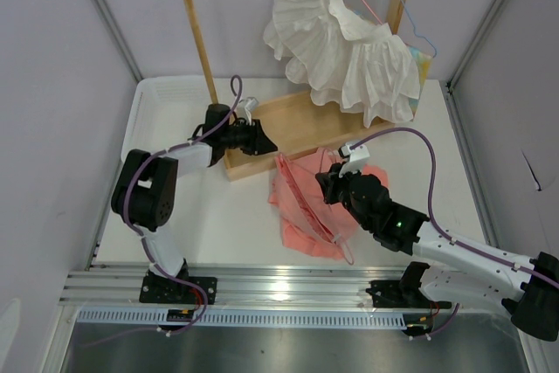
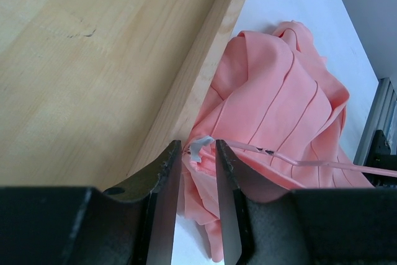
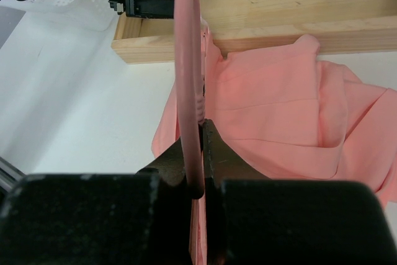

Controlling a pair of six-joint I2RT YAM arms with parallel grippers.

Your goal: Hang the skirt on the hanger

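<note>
- The skirt (image 1: pixel 301 216) is seen lying crumpled on the counter (image 1: pixel 210 224), pressed against the front edge of the wooden rack base (image 1: pixel 288 124), between the two arms.
- The hanger (image 3: pixel 186 60) is laid across the top of the skirt. Its hook end is held at the right pincer (image 3: pixel 198 141), and its far end is reached toward the left pincer (image 2: pixel 198 147).
- The right pincer is clamped tight on the hanger's wire.
- The left pincer's jaws are set narrowly apart around a skirt fold and the hanger's tip. Whether they press on either cannot be told.
- The skirt is judged light, limp and pleated. It is likely to sag, bunch and slide off thin wire, so it is best taken by an edge or the waistband rather than mid-cloth.
- The hanger is judged light and springy, and smooth enough to twist in a grip. A hold near the hook base or a corner is thought steadier.
- One salmon skirt is counted, and one white ruffled garment (image 1: pixel 349 50), which is hung on the rack.
- One pale-pink hanger is counted on the counter, and one light-blue hanger (image 1: pixel 419 37) on the rack. A pinkish wire is glimpsed beside the blue one, so the number of hangers up there cannot be settled.
- Two arms are counted, each with one pincer.
</note>
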